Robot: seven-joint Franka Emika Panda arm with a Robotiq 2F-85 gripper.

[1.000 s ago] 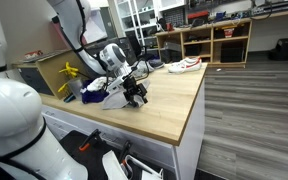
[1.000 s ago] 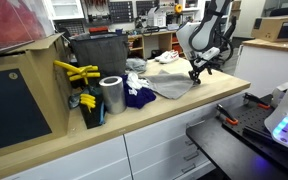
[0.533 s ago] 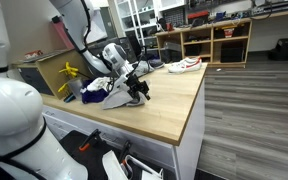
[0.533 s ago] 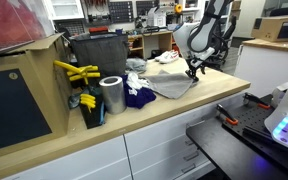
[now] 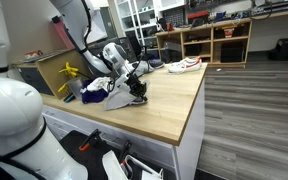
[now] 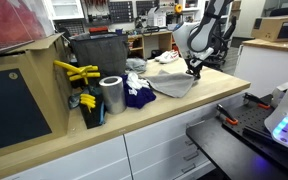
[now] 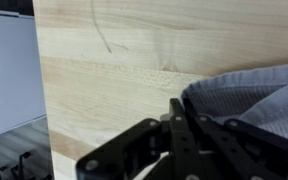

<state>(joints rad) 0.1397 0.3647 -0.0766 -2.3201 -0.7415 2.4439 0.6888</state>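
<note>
**Bench (image 5: 169,105), light wood, one.** It carries everything listed below except the arm, the claw and the last entry. Its bare grain fills most of the wrist view.

**Arm (image 5: 104,55), white, one.** It bends down over the far part of the bench and ends in one claw (image 5: 136,90).

**Claw, black, one.**
- It is set low, at the bench surface.
- In the wrist view its fingers (image 7: 187,130) are drawn together and clamped on the near edge of the grey cloth.
- In both exterior views it is too small to make out this detail.

**Grey cloth (image 6: 172,85), one.**
- It lies crumpled but mostly flat on the bench.
- In an exterior view its right edge is under the claw (image 6: 192,70).
- In the wrist view it fills the right side (image 7: 249,100).

**Dark blue cloth (image 6: 137,97), one.** It is bunched up, just left of the grey cloth and touching it.

**Metal can (image 6: 111,95), one.** It stands upright just left of the blue cloth.

**Yellow tools (image 6: 74,72).** They lie left of the can, and their number cannot be told.

**Dark bin (image 6: 96,55), one.** It stands behind the can.

**Shoes (image 5: 184,65), white and red, two.** They sit on the far end of the bench.

**Shelf unit (image 5: 216,40), one.** It stands against the far wall.
</note>
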